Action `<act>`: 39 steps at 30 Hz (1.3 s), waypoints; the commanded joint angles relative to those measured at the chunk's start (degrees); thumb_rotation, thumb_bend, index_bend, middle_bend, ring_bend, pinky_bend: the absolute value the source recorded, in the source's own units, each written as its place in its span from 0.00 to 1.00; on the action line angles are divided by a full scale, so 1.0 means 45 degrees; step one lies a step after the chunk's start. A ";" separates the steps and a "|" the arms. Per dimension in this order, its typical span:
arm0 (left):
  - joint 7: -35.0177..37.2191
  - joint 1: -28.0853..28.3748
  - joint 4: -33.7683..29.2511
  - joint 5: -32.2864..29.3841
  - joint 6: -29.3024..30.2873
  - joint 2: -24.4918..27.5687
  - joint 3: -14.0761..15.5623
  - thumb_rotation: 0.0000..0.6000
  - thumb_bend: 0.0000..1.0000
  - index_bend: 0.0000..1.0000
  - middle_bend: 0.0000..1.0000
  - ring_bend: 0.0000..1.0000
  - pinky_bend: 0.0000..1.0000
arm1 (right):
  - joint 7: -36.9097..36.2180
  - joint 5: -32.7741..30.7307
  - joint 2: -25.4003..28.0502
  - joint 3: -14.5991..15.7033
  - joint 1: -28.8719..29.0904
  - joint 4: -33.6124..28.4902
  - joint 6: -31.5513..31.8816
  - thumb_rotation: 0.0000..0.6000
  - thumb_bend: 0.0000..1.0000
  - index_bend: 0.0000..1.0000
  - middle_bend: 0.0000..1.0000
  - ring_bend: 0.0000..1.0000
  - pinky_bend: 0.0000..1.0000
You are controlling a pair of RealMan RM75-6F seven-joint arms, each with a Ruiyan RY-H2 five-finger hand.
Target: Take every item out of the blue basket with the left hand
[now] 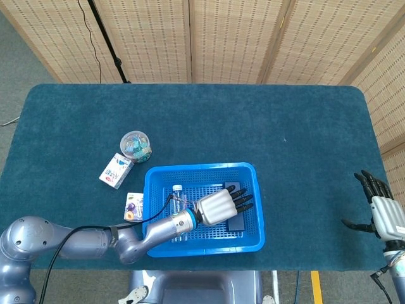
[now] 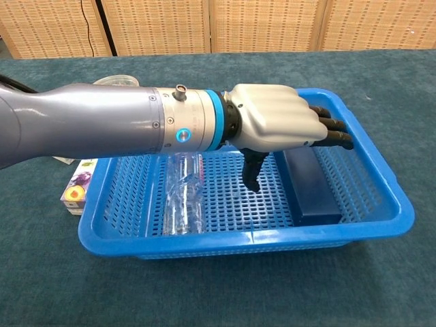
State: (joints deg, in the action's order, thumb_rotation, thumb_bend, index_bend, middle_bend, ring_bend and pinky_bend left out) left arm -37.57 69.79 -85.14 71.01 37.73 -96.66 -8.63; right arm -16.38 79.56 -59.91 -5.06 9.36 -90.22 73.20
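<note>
The blue basket (image 1: 153,215) (image 2: 381,225) sits near the table's front edge. My left hand (image 1: 218,206) (image 2: 279,126) reaches into it from the left. Its fingers (image 2: 330,129) are stretched out flat above a dark blue box (image 1: 236,222) (image 2: 313,187), and the thumb hangs down just left of the box; the hand holds nothing. A clear water bottle (image 1: 178,201) (image 2: 184,201) lies on the basket floor, partly under my forearm. My right hand (image 1: 385,215) is open at the table's far right edge, away from everything.
Left of the basket on the teal cloth are a round lidded tub (image 1: 135,145), a white carton (image 1: 116,170) and a small fruit-print carton (image 1: 133,206) (image 2: 76,191) close to the basket wall. A folding screen stands behind the table.
</note>
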 commanded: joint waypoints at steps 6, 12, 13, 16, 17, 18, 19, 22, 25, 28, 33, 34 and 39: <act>0.0516 0.0161 0.0579 0.0183 -0.0122 -0.0343 0.0272 1.00 0.06 0.06 0.00 0.06 0.22 | 0.0076 -0.0019 -0.0007 -0.0043 -0.0008 -0.0047 0.0059 1.00 0.00 0.00 0.00 0.00 0.00; 0.0601 0.0318 0.0929 0.0178 -0.0202 -0.0631 0.0325 1.00 0.06 0.06 0.00 0.06 0.22 | 0.0019 -0.0138 -0.0013 -0.0086 0.0013 0.0040 -0.0036 1.00 0.00 0.00 0.00 0.00 0.00; 0.0620 0.0380 0.1090 0.0125 -0.0280 -0.0764 0.0322 1.00 0.06 0.06 0.00 0.06 0.22 | -0.0005 -0.0170 -0.0018 -0.0094 0.0018 0.0067 -0.0064 1.00 0.00 0.00 0.00 0.00 0.00; 0.0662 0.0522 0.1505 0.0001 -0.0474 -0.1093 0.0357 1.00 0.06 0.06 0.00 0.06 0.22 | -0.0009 -0.0174 -0.0026 -0.0099 0.0024 0.0094 -0.0083 1.00 0.00 0.00 0.00 0.00 0.00; 0.0667 0.0589 0.1685 -0.0058 -0.0568 -0.1237 0.0377 1.00 0.06 0.06 0.00 0.06 0.22 | -0.0003 -0.0174 -0.0031 -0.0100 0.0023 0.0097 -0.0081 1.00 0.00 0.00 0.00 0.00 0.00; 0.0664 0.0636 0.1800 -0.0092 -0.0631 -0.1331 0.0396 1.00 0.06 0.06 0.00 0.06 0.22 | 0.0004 -0.0175 -0.0033 -0.0101 0.0023 0.0099 -0.0082 1.00 0.00 0.00 0.00 0.00 0.00; 0.0659 0.0666 0.1871 -0.0112 -0.0666 -0.1388 0.0406 1.00 0.06 0.07 0.00 0.06 0.22 | 0.0008 -0.0178 -0.0034 -0.0103 0.0023 0.0101 -0.0085 1.00 0.00 0.00 0.00 0.00 0.00; 0.0596 0.0803 0.2124 -0.0181 -0.0818 -0.1593 0.0491 1.00 0.06 0.07 0.00 0.06 0.22 | -0.0008 -0.0246 -0.0037 -0.0129 0.0018 0.0128 -0.0104 1.00 0.00 0.00 0.00 0.00 0.00; 0.0521 0.0852 0.2147 -0.0220 -0.0846 -0.1547 0.0573 1.00 0.06 0.07 0.01 0.08 0.22 | -0.0039 -0.0323 -0.0035 -0.0162 0.0010 0.0164 -0.0122 1.00 0.00 0.00 0.00 0.00 0.00; 0.0456 0.0831 0.2073 -0.0220 -0.0790 -0.1377 0.0680 1.00 0.07 0.09 0.03 0.11 0.24 | -0.0058 -0.0352 -0.0040 -0.0171 0.0019 0.0175 -0.0166 1.00 0.00 0.00 0.00 0.00 0.00; 0.0535 0.0703 0.1836 -0.0290 -0.0812 -0.1086 0.0944 1.00 0.07 0.12 0.13 0.18 0.27 | -0.0031 -0.0314 -0.0041 -0.0161 0.0022 0.0147 -0.0174 1.00 0.00 0.00 0.00 0.00 0.00; 0.0572 0.0663 0.1739 -0.0219 -0.0805 -0.0992 0.1041 1.00 0.07 0.13 0.16 0.21 0.28 | -0.0013 -0.0309 -0.0038 -0.0161 0.0018 0.0131 -0.0162 1.00 0.00 0.00 0.00 0.00 0.00; 0.0647 0.0547 0.1404 0.0384 -0.0632 -0.0550 0.1381 1.00 0.07 0.17 0.23 0.27 0.30 | 0.0021 -0.0295 -0.0027 -0.0154 0.0006 0.0085 -0.0149 1.00 0.00 0.00 0.00 0.00 0.00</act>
State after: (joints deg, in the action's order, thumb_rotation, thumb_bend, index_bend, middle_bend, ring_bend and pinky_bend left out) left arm -34.70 72.48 -78.35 71.92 34.51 -99.80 -2.96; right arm -16.27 78.23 -60.02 -5.76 9.38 -89.84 72.54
